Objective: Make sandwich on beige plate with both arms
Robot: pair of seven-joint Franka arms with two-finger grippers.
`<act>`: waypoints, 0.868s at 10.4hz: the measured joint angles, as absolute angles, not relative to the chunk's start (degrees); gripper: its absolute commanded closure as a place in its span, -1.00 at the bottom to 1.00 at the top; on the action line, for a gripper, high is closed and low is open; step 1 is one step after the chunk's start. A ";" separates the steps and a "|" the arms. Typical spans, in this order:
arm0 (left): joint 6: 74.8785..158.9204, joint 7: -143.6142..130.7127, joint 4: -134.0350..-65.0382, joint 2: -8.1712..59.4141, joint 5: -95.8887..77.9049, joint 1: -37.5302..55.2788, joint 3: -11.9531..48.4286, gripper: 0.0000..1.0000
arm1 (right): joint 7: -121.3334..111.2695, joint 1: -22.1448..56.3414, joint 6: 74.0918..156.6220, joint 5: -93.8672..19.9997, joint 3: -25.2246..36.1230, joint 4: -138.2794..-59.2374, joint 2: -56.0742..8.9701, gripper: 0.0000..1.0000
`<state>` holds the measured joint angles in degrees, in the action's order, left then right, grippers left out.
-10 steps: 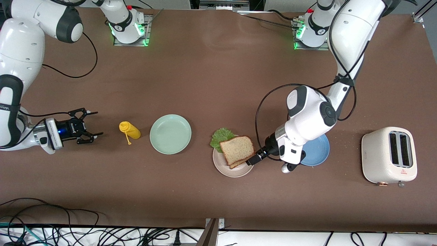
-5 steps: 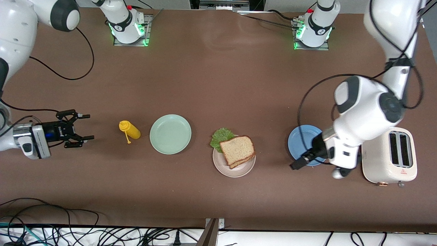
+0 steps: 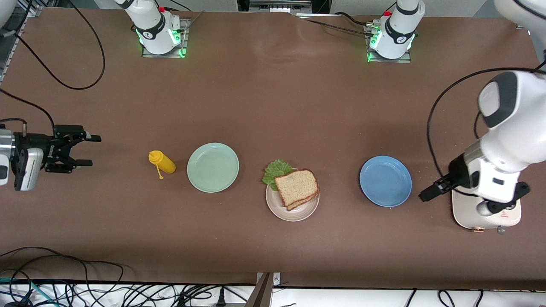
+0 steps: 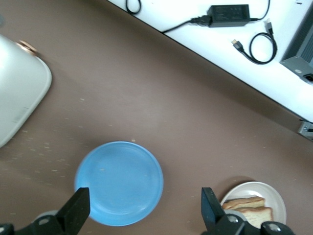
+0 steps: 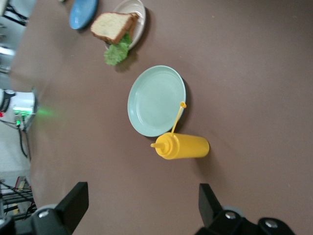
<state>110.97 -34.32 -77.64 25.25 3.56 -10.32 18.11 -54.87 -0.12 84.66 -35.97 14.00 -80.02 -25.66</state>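
The sandwich lies on the beige plate in the middle of the table: two brown bread slices with a green lettuce leaf sticking out between them. It also shows in the right wrist view and at the edge of the left wrist view. My left gripper is open and empty, up over the table between the blue plate and the toaster. My right gripper is open and empty over the right arm's end of the table, apart from the yellow bottle.
A mint-green plate lies between the yellow squeeze bottle and the sandwich. The blue plate lies between the sandwich and the white toaster. Cables hang along the table edge nearest the front camera.
My left gripper has drawn away from the sandwich, past the blue plate, to beside the toaster. My right gripper has drawn back toward the right arm's end of the table. The sandwich stayed put.
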 measured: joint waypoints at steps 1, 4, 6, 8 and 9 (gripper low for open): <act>110.38 -32.89 -77.65 24.69 3.65 -11.47 18.07 -1.00 | -49.92 1.53 87.02 -31.96 13.59 -82.41 -22.61 -1.00; 110.09 -31.70 -77.94 24.55 3.66 -11.97 18.18 -1.00 | -33.76 3.96 92.42 -19.02 9.39 -87.99 -15.75 -1.00; 110.08 -31.69 -78.01 24.55 3.67 -11.88 18.21 -1.00 | -20.09 4.05 93.69 -8.41 4.06 -90.45 -11.59 -1.00; 110.06 -31.67 -78.04 24.55 3.67 -11.89 18.22 -1.00 | -6.42 4.40 94.44 -4.01 0.66 -93.36 -7.39 -1.00; 110.05 -31.66 -78.06 24.55 3.67 -11.88 18.22 -1.00 | -3.74 4.33 95.54 -3.47 0.54 -94.74 -5.32 -1.00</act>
<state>110.05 -31.66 -78.06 24.55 3.67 -11.88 18.22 -3.74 4.33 95.54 -3.47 0.54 -94.74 -5.32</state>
